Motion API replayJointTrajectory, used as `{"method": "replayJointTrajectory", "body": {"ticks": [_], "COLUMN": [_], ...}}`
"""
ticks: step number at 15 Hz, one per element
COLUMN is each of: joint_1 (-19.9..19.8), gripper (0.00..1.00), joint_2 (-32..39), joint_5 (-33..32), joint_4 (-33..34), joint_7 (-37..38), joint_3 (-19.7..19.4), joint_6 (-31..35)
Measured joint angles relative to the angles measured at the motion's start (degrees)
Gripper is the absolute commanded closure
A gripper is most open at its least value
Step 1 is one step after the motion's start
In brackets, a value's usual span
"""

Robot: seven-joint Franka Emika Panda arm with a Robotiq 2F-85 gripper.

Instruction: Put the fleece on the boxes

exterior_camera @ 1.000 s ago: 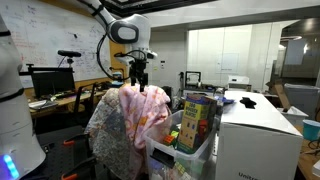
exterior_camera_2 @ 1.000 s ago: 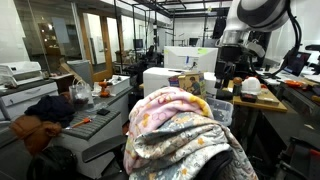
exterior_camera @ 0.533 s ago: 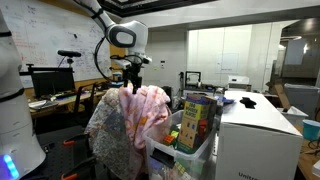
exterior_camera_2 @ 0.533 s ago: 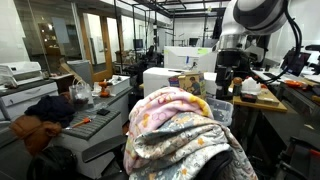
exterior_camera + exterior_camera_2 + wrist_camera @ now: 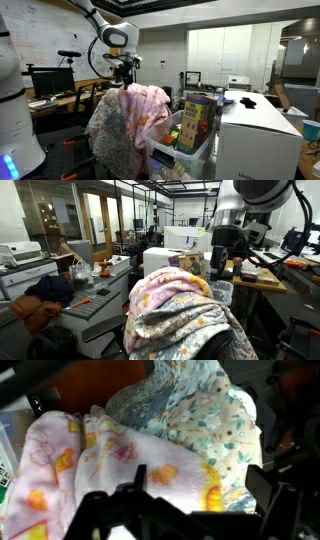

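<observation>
The pink fleece (image 5: 146,106) with small yellow and orange figures lies draped over the top of a chair, on a paler floral blanket (image 5: 108,132). It also shows in the other exterior view (image 5: 166,286) and fills the wrist view (image 5: 105,455). My gripper (image 5: 122,76) hangs just above the chair-side edge of the fleece, also seen in the other exterior view (image 5: 221,268). In the wrist view the gripper (image 5: 198,485) is open and empty over the cloth. The bin (image 5: 197,152) with colourful cartons (image 5: 193,118) and the white box (image 5: 255,140) stand beside the chair.
A desk with a monitor (image 5: 48,80) stands behind the chair. A black object (image 5: 248,101) lies on the white box. A white machine body (image 5: 14,110) is at the near edge. A bench with tools (image 5: 95,300) and an orange cloth (image 5: 35,310) stand across the aisle.
My gripper has moved sideways over the chair, away from the boxes, staying just above the fleece. The fleece and the boxes have not moved.
</observation>
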Motion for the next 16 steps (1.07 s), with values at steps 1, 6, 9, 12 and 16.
{"method": "replayJointTrajectory", "body": {"ticks": [1, 6, 9, 12, 16], "joint_1": [0.60, 3.28, 4.39, 5.29, 7.35], "gripper": [0.00, 0.00, 0.00, 0.00, 0.00], "joint_2": [0.00, 0.05, 0.27, 0.49, 0.46], "joint_5": [0.96, 6.62, 8.58, 9.55, 14.58], "joint_4": [-0.08, -2.09, -4.39, -7.02, -9.15], "joint_7": [-0.01, -3.09, -7.13, -11.66, -18.45], "joint_3": [0.54, 2.32, 2.67, 2.99, 3.16], "joint_6": [1.10, 8.45, 13.78, 19.90, 26.36]}}
